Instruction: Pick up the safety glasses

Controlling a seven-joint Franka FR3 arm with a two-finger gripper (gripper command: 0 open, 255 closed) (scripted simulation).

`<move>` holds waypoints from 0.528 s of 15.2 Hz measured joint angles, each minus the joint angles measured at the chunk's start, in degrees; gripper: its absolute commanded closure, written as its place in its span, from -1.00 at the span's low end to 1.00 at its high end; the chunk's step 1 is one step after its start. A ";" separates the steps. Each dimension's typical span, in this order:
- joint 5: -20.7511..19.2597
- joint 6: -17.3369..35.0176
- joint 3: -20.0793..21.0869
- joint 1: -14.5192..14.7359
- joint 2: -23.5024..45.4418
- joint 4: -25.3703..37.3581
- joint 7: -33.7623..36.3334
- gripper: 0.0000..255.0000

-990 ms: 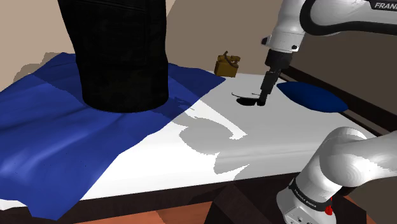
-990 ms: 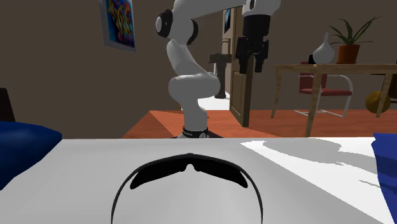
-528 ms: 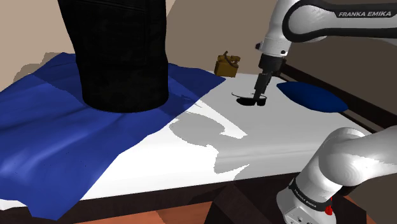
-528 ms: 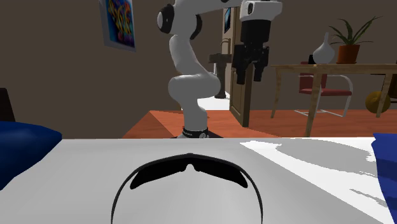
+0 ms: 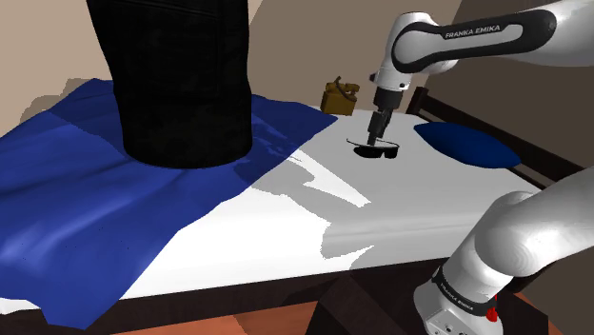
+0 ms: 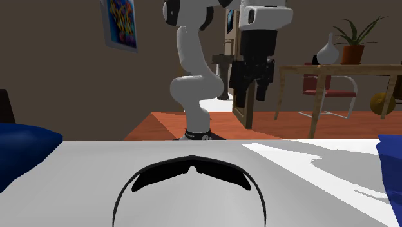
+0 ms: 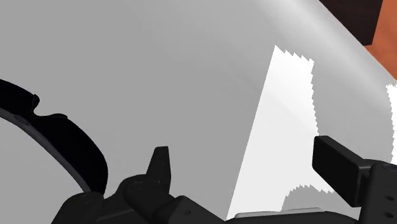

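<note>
Two jaws stand wide apart, hanging over the black safety glasses [image 5: 374, 148], which lie on the white sheet of the bed [image 5: 286, 219] near a blue pillow [image 5: 466, 143]. Seen from the wrist, the glasses lie outside one jaw rather than between the pair. The hand should probably shift sideways until the bridge is centred, then descend straight and close gently.

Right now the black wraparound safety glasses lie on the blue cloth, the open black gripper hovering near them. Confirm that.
Wrong surface: the shoulder view shows the black wraparound safety glasses on the white sheet, off the blue cloth. The open black gripper does hover near them.
</note>
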 measured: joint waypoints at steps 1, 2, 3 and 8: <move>-0.08 0.87 -0.73 -0.21 2.08 1.15 -0.92 -1.00; -0.22 1.59 -1.66 -0.55 4.18 2.47 -2.13 -1.00; -0.22 2.34 -2.35 -0.77 6.11 3.56 -3.06 -1.00; 0.69 5.91 -5.63 -1.90 16.04 9.44 -8.04 -1.00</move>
